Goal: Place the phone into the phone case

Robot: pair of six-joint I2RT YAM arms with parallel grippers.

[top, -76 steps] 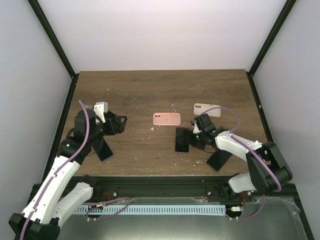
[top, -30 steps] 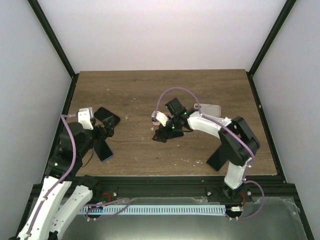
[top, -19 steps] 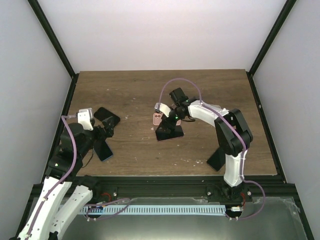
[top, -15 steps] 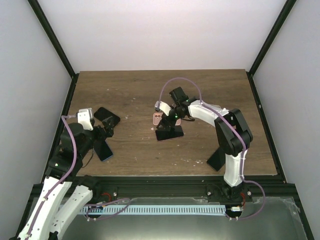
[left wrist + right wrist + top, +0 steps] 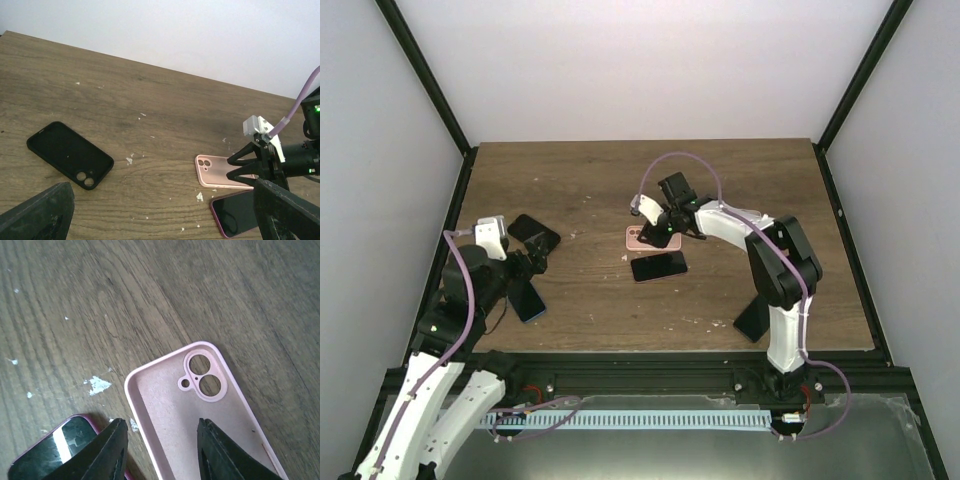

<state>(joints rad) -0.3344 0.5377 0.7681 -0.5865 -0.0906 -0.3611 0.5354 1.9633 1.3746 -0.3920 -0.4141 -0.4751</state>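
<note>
From my left gripper (image 5: 162,212), fingers (image 5: 37,215) spread wide to the frame's bottom corners: a wooden table (image 5: 165,115) flecked with white, a pale wall behind it. A black case (image 5: 70,161) lies flat at left, camera holes toward me. At right a pink case (image 5: 212,172) lies open side up, a dark-screened phone (image 5: 235,216) just beside its near edge. The right gripper (image 5: 239,167) hangs low over the pink case, its fingers slightly apart.
</note>
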